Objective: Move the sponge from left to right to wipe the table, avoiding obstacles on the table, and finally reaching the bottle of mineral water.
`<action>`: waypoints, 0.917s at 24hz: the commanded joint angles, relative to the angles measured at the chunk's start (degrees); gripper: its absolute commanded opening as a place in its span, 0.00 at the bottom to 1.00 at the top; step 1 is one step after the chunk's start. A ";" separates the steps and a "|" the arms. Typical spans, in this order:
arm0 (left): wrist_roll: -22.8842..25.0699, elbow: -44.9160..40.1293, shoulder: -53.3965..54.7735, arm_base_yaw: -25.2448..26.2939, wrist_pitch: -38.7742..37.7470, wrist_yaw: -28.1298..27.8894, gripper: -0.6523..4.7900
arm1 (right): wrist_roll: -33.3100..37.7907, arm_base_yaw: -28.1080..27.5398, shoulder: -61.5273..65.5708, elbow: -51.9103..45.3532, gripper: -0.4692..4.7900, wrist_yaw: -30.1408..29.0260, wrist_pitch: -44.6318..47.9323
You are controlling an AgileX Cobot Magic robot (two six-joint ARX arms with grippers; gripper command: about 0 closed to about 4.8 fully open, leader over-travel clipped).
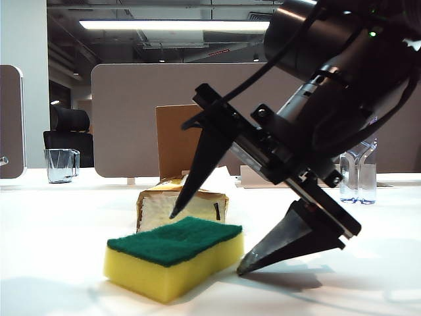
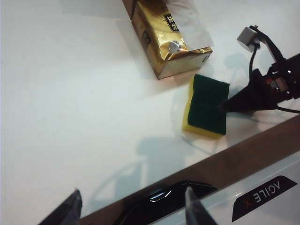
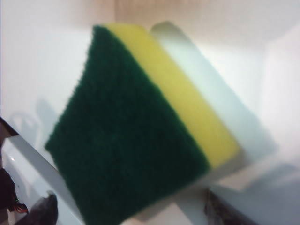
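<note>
In the exterior view you see the sponge (image 1: 173, 257) lying green face up on the tabletop (image 1: 59, 250), just in front of the tissue pack (image 1: 158, 204), with the brown box (image 1: 176, 148) behind. The right gripper (image 1: 210, 240) hangs over the sponge's right end, jaws spread wide and holding nothing. The bottle (image 1: 358, 172) stands far right, a glass mug (image 1: 62, 164) far left.

From the left wrist, the left gripper (image 2: 133, 208) hovers over bare tabletop, jaws apart and empty, well away from the sponge (image 2: 206, 107).

From the right wrist, the sponge (image 3: 136, 136) fills the frame, blurred.
</note>
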 commanded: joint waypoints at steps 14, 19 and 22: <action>0.90 0.44 -0.07 -0.02 -0.31 0.42 0.64 | 2.69 0.11 4.72 0.07 0.84 2.67 4.61; 0.90 0.44 -0.09 -0.02 -0.44 0.42 0.64 | 3.74 0.70 7.76 0.07 0.79 2.93 4.33; 0.90 0.44 -0.11 -0.02 -0.44 0.42 0.64 | 3.74 1.27 8.41 0.07 0.76 4.15 3.80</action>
